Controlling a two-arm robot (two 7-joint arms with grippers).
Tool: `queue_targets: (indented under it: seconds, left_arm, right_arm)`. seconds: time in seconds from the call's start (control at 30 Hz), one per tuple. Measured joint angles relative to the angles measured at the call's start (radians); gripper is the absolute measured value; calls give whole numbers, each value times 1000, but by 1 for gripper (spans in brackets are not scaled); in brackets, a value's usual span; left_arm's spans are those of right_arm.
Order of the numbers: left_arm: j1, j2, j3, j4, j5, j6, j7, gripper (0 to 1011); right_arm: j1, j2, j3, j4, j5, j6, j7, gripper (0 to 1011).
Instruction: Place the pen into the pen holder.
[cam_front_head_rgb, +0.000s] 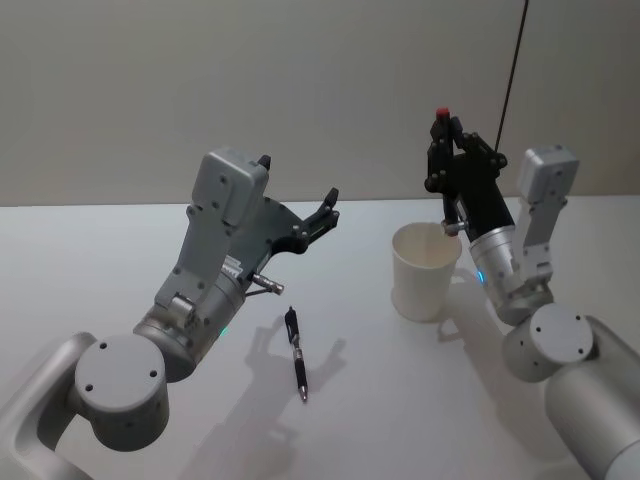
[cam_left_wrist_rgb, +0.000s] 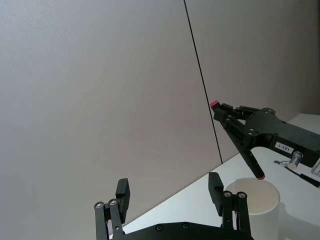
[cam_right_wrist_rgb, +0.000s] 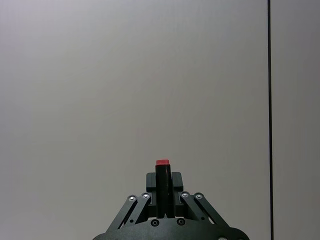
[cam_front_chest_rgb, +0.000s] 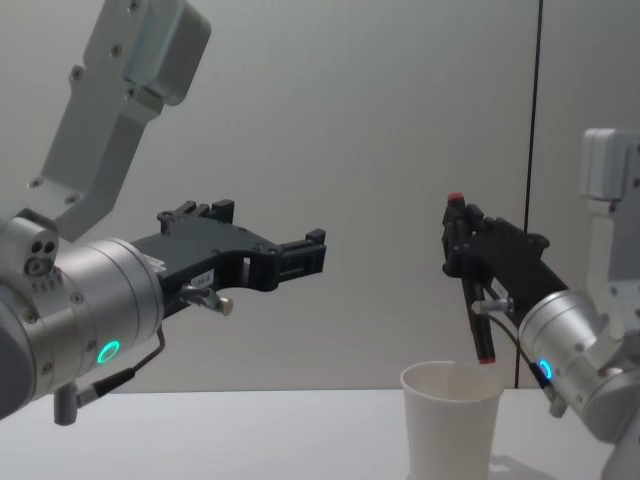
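While your right tool is clamped on a black pen, held near upright with the red end up, the pen's lower tip hangs just over the mouth of the white cup. Nothing sits between tip and rim. The left tool is open, empty and raised, well left of the cup. The head view gives you a second pen lying flat on the table beside the left arm. The chest view gives the tip just above the rim.

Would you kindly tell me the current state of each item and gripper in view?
left gripper: open, holding nothing
right gripper: shut on the red-capped pen
red-capped pen: held tip down above the pen holder
pen holder: upright, nothing inside
black pen: lying loose on the table
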Motion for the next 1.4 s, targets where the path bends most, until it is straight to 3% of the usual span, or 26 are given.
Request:
queue_targets:
  seconds: [0.87, 1.4]
  left_arm:
    - [0, 0, 0, 0, 0, 0, 0, 1002]
    - [0, 0, 0, 0, 0, 0, 0, 1002]
  right_arm:
    - [108, -54, -10, 312, 15, -184, -4, 166]
    - [148, -78, -17, 436, -1, -256, -17, 167]
